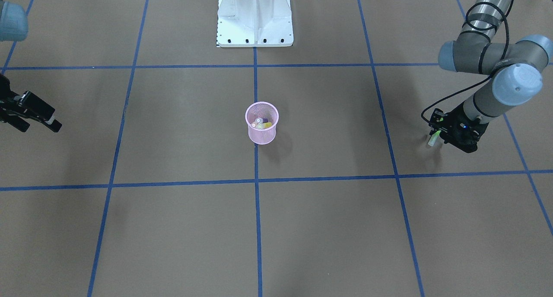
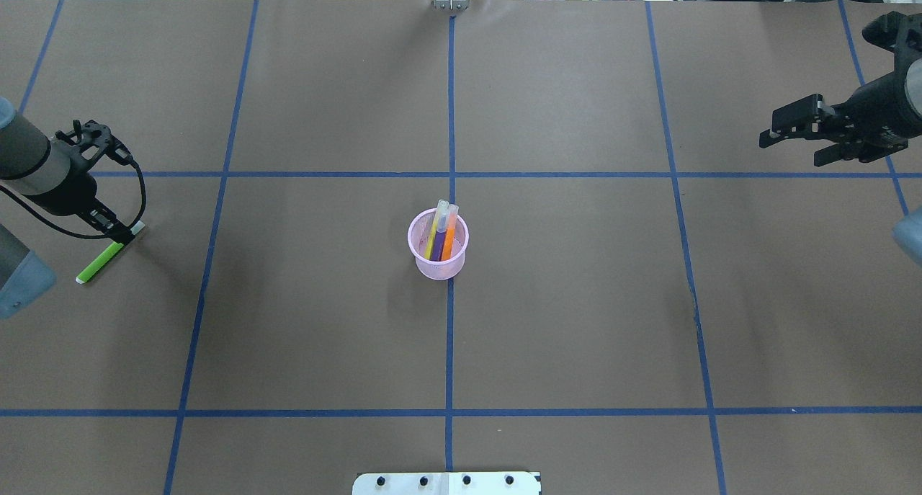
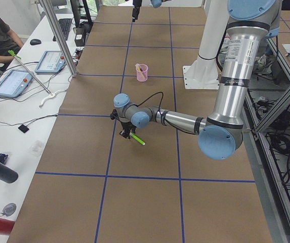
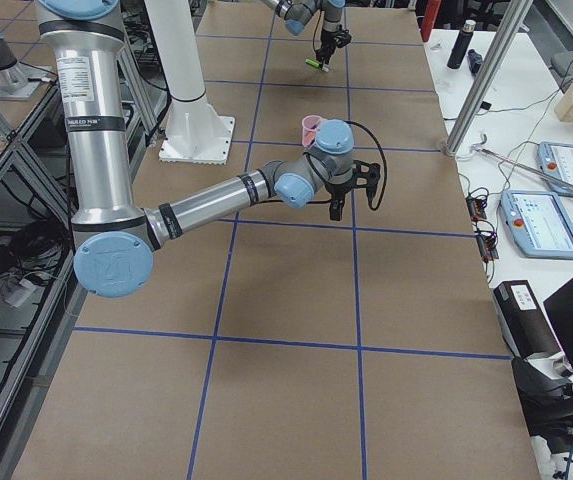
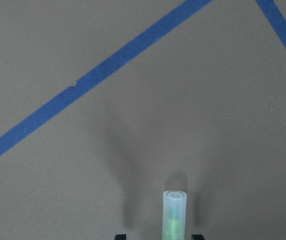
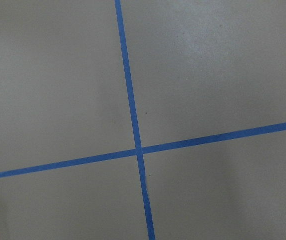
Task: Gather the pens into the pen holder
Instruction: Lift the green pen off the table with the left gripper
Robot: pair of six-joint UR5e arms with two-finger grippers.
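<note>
Pen holder point(image 1: 262, 135) stands mid-table in the front-facing view, pen ends inside. Overhead, yellow pen point(image 2: 432, 241), purple pen point(image 2: 439, 247) and orange pen point(image 2: 449, 241) lean in it. Well apart, left gripper point(image 2: 121, 237) straddles the tilted green pen point(image 2: 97, 266). Right gripper point(image 2: 774, 131) has its fingers spread, empty.

Overhead and front cameras look steeply down on the desk point(image 2: 576, 300) from opposite sides, both showing the pink pen holder point(image 2: 438, 268), while end cameras look lengthwise and wrist cameras sit close.

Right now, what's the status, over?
Left gripper part open around green pen. Right gripper open, empty. Pen holder holds three pens. Nothing in the way.
</note>
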